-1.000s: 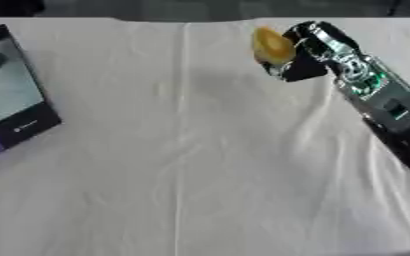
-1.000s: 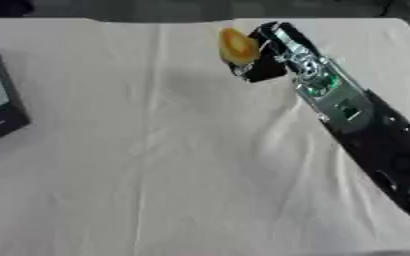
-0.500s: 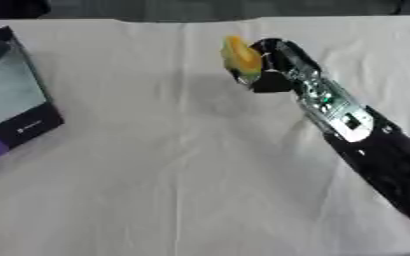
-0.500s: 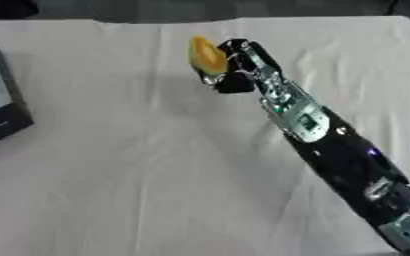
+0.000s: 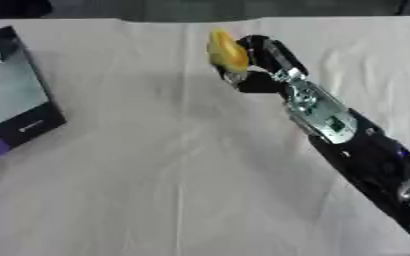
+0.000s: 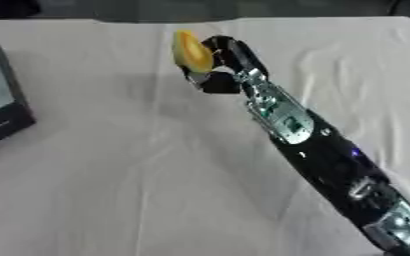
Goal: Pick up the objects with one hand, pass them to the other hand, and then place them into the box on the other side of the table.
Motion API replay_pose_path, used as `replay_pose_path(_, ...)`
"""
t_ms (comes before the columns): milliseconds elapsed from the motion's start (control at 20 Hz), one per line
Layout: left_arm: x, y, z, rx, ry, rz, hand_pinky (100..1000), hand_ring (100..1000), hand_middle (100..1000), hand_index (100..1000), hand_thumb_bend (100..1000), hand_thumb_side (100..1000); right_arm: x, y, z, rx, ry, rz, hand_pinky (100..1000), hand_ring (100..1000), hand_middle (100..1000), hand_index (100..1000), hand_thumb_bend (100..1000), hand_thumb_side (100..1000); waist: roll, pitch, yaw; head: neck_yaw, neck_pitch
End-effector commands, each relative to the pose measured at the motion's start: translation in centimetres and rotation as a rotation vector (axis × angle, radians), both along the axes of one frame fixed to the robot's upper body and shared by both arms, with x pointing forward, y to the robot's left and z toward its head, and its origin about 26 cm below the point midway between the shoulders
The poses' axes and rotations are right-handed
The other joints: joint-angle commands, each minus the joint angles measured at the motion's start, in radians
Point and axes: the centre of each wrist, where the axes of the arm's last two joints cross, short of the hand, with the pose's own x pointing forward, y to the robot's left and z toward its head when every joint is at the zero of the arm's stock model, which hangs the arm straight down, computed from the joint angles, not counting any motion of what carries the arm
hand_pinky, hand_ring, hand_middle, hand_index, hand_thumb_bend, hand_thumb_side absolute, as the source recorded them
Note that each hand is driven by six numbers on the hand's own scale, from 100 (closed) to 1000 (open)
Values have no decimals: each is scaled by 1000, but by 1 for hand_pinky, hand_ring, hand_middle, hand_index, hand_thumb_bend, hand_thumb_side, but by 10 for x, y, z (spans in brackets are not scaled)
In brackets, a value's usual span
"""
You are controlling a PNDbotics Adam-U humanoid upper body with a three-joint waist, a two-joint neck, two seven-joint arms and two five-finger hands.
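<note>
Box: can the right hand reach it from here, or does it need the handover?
Probably not. The right hand, curled on the yellow object, sits mid-table with its arm already stretched long, and the box lies at the far left edge. Nothing blocks the cloth between. The left hand is barely in view.

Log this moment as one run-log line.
stage: carry before handover | right hand: shut on yellow object, raised above white cloth | left hand: barely in view | box: at table's left edge
</note>
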Motion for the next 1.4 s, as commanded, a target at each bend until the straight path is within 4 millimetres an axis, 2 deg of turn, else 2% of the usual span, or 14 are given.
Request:
replay_pose_path(50,-4,1,17,31,-32,-17,800,664,624,701,696,415,-2,7,15,36,-52,55,709,521,490,580,296,100,14,-8,0,7,-4)
replay_pose_path(250,-8,-9,21,55,-15,-76,797,662,622,704,696,421,-3,16,14,49,-53,103,709,522,492,582,297,100,14,-10,1,6,-3)
replay_pose_path(850,-33,-60,41,210,123,-403,794,670,632,721,679,441,-7,50,12,42,-54,293,710,519,492,582,309,100,25,-14,5,0,-4)
replay_pose_path(1200,-52,-82,52,308,157,-535,799,689,660,763,707,422,-8,57,15,22,-66,354,712,522,492,582,314,100,30,-17,7,8,-22)
replay_pose_path(1400,-59,-91,55,357,181,-589,803,697,671,778,722,417,-11,61,19,19,-82,386,712,522,492,581,313,100,31,-17,8,10,-20)
